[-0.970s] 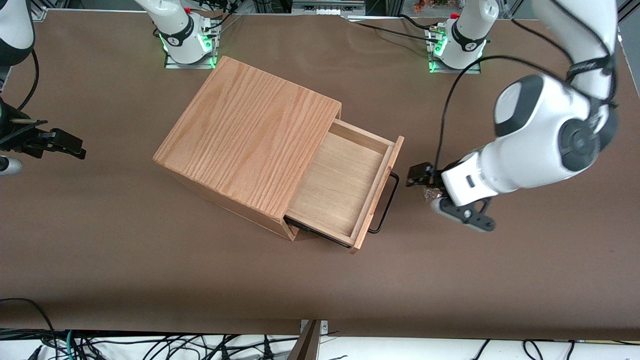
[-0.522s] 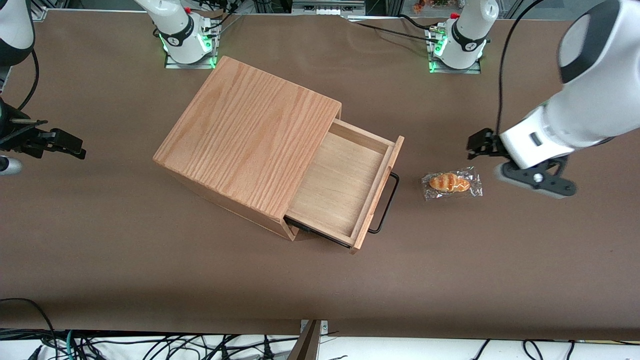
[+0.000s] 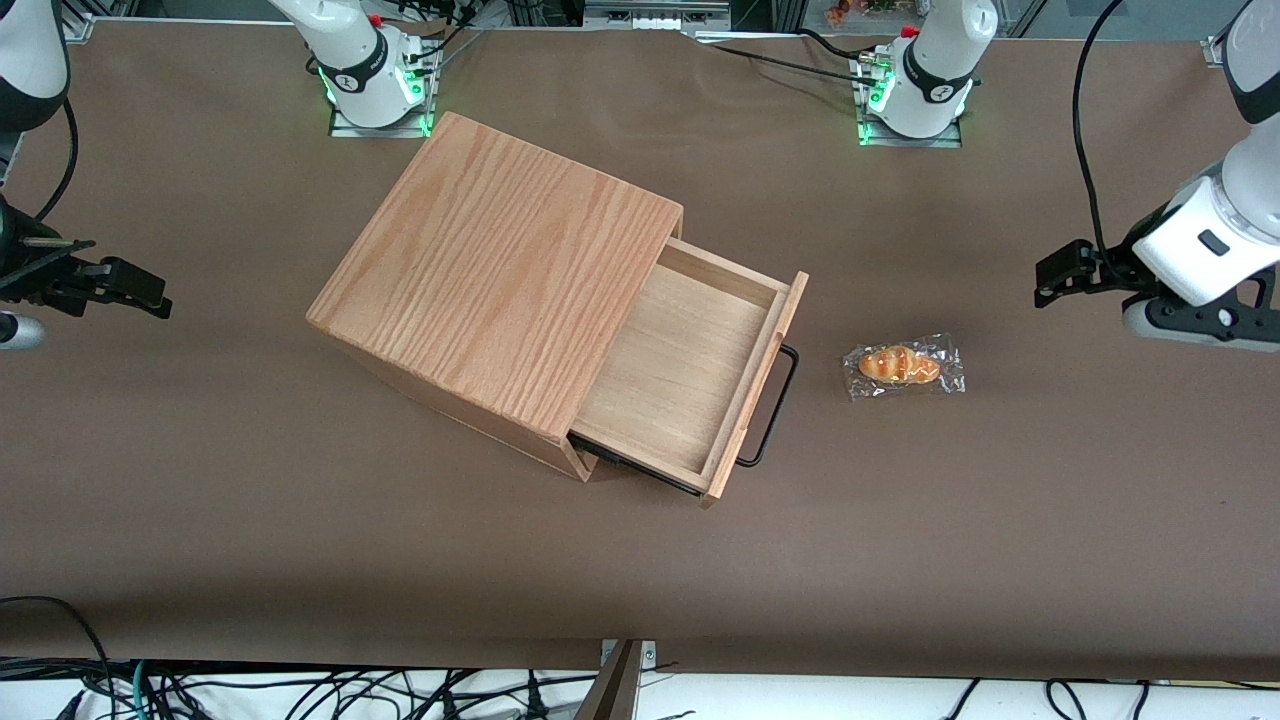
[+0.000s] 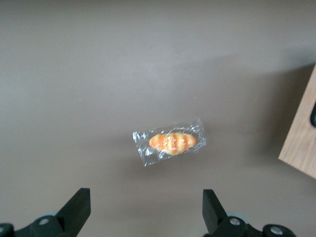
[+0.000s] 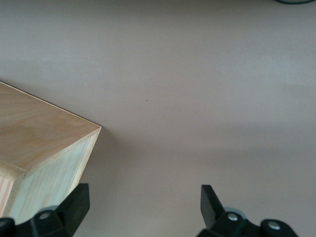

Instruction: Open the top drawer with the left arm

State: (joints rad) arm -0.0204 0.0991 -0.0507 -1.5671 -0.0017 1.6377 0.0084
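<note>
The top drawer point(image 3: 680, 370) stands pulled well out of the oak-grain box point(image 3: 500, 270), showing its pale bare floor. Its thin black wire handle point(image 3: 778, 405) hangs free, with nothing touching it. The left arm point(image 3: 1210, 235) is off toward its own end of the table. Its black gripper point(image 3: 1058, 275) hovers above the table, well apart from the drawer. In the left wrist view the gripper point(image 4: 146, 197) is open, its two dark fingers point(image 4: 79, 207) wide apart with the wrapped bread roll on the table between them. A wooden corner of the drawer unit point(image 4: 301, 143) shows in that view.
A small bread roll in clear wrap point(image 3: 902, 366) lies on the brown table between the drawer handle and the gripper; it is also the bread roll point(image 4: 172, 142) in the wrist view. Two arm bases point(image 3: 915, 85) stand along the table edge farthest from the front camera.
The left arm has swung away from the drawer handle toward its own end of the table, uncovering the wrapped bread roll. The drawer has stayed put.
</note>
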